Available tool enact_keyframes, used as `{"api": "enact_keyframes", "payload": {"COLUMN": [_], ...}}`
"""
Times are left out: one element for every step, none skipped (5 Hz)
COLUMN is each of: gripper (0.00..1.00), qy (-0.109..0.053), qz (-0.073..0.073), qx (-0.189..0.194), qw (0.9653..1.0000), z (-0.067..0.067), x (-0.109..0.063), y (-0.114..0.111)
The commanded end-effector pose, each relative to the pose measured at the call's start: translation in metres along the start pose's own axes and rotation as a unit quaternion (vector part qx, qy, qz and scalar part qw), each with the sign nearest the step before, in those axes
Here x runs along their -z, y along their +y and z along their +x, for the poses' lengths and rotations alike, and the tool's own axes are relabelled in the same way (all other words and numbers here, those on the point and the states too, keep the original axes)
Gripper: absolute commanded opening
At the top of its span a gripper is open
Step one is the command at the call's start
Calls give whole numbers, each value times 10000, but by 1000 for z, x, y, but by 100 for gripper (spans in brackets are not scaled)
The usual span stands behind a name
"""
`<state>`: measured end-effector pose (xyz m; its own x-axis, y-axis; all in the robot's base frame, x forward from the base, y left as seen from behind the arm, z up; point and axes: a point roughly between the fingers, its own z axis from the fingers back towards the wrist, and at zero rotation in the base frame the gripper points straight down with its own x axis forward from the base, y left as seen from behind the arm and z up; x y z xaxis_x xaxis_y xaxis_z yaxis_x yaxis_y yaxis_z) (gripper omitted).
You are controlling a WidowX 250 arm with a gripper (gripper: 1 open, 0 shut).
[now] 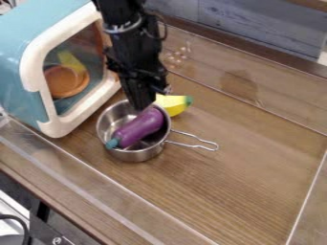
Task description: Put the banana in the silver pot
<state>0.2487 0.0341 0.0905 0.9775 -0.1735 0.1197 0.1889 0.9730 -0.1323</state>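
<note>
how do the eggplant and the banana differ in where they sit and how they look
The eggplant is purple with a teal end, while the banana is yellow with a green tip. The eggplant lies inside the silver pot; the banana is outside it, on the wooden surface behind. The eggplant shows nearly whole, whereas the banana is partly hidden.
</note>
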Motion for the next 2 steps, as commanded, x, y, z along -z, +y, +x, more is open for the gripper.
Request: {"api": "enact_keyframes", "payload": {"gripper": [0, 0], "qy": [-229, -188], "qz": [141, 135], "qx": [81, 128], "qw": [9996, 9997], "z": [18, 29], "x": [-17, -14], "y": [-2, -8]}}
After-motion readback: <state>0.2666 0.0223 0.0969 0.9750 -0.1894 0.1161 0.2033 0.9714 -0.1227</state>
